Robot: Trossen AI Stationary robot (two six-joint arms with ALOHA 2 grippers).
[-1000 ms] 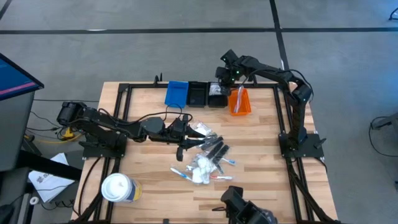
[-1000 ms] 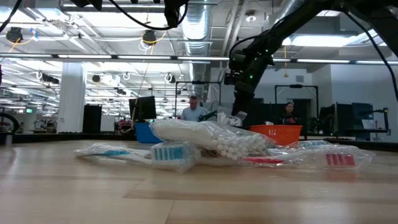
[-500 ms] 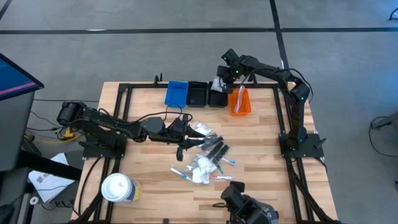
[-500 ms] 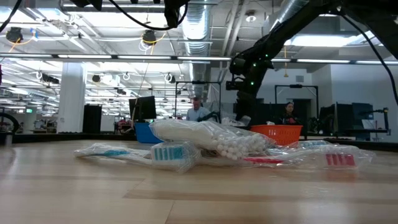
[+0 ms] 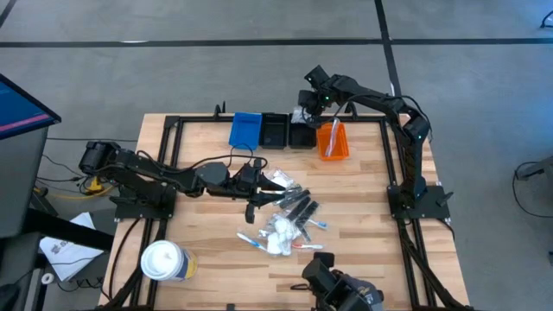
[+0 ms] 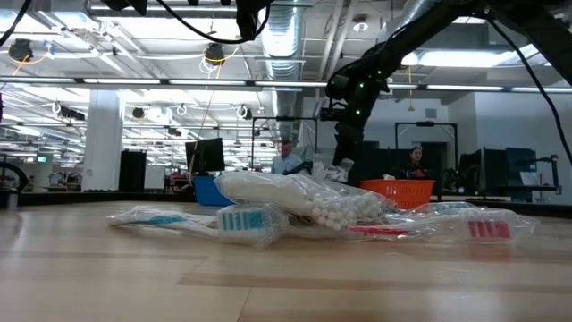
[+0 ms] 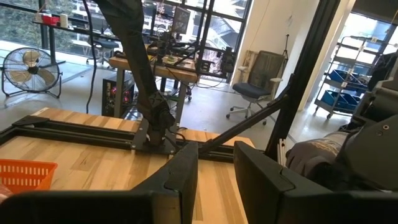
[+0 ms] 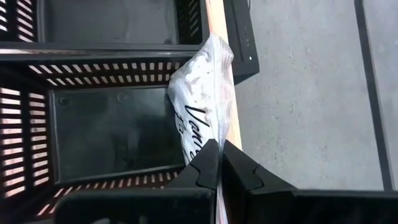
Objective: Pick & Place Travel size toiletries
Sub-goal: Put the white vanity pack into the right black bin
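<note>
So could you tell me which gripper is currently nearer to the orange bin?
The right gripper: it hangs over the black bin just beside the orange bin, shut on a white sachet. The left gripper is farther away, at the pile of toiletries mid-table.

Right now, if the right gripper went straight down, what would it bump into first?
Probably the black bin. The right gripper, shut on a white sachet, points down over that bin's edge, though depth is hard to judge.

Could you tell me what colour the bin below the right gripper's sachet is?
Black bin, seen best in the right wrist view.
</note>
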